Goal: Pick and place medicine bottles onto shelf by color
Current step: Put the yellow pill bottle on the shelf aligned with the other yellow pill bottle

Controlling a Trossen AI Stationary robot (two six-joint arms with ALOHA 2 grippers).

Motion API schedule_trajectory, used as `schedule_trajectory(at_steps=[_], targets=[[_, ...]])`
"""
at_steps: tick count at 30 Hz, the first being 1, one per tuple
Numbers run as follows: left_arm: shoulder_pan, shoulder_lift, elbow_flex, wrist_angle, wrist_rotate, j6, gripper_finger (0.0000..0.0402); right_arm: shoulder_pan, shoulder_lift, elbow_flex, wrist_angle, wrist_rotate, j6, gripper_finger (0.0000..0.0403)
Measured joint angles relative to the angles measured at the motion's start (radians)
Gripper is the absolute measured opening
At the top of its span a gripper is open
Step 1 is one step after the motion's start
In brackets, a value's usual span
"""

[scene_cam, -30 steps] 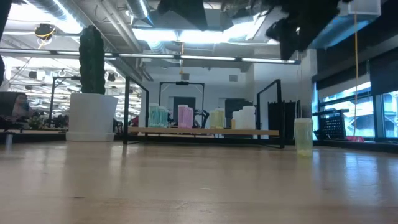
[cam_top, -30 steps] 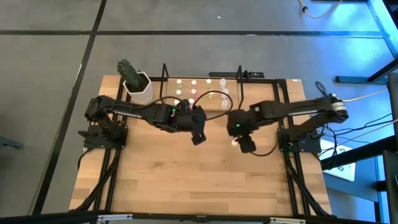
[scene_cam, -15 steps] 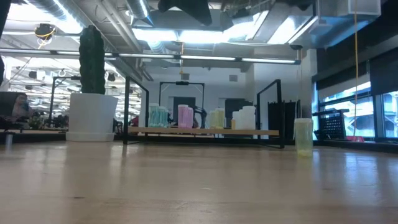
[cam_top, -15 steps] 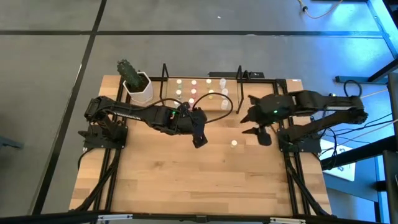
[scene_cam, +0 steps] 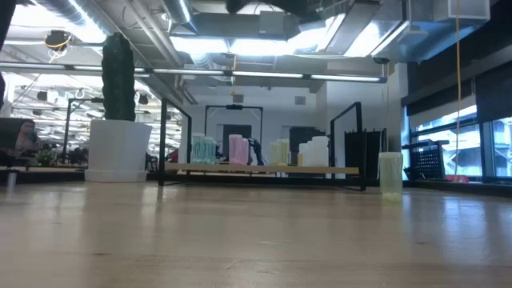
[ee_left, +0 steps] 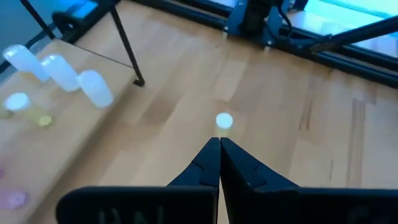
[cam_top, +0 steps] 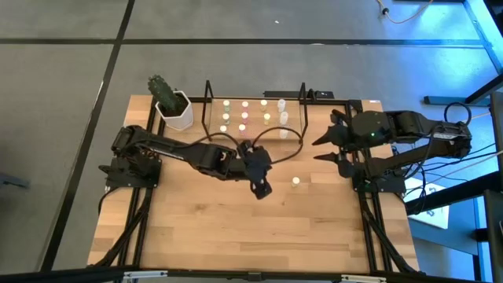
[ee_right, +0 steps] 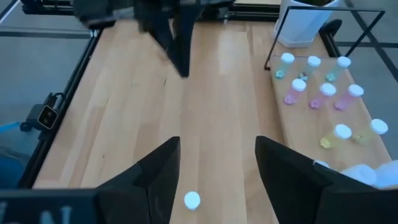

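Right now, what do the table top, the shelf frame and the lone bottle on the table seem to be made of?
Table: pale wood in planks with visible grain, matt to slightly glossy, probably sealed.
Shelf: thin black wire, likely painted metal, over a light wooden floor.
Bottle: pale yellow and translucent in the low view, so probably plastic, though frosted glass cannot be ruled out.

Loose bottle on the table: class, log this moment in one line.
bottle: upright, alone | left gripper: shut, empty, nearby | right gripper: open, empty, raised | shelf: bottles grouped
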Motion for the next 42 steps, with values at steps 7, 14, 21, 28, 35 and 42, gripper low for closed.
schedule_trajectory(at_steps=[7,14,21,28,35,42], targets=[[-0.012,0.072,0.000,0.047,0.003,-0.032,0.0000,0.000,0.002,0.000,-0.001,0.000,0.000,0.0210],[-0.021,0.108,0.000,0.105,-0.015,-0.118,0.0000,0.000,0.003,0.000,-0.001,0.000,0.000,0.0210],[-0.020,0.145,0.000,0.116,-0.015,-0.099,0.0000,0.000,0.003,0.000,-0.001,0.000,-0.001,0.0210],[-0.020,0.148,0.000,0.118,-0.002,-0.029,0.0000,0.000,0.003,0.000,-0.001,0.000,-0.002,0.0210],[-0.020,0.148,0.000,0.119,-0.001,-0.009,0.0000,0.000,0.003,0.000,-0.034,-0.001,-0.006,0.0210],[-0.020,0.148,0.000,0.119,0.000,0.008,0.0000,0.000,0.003,0.000,-0.042,-0.007,-0.001,0.0210]])
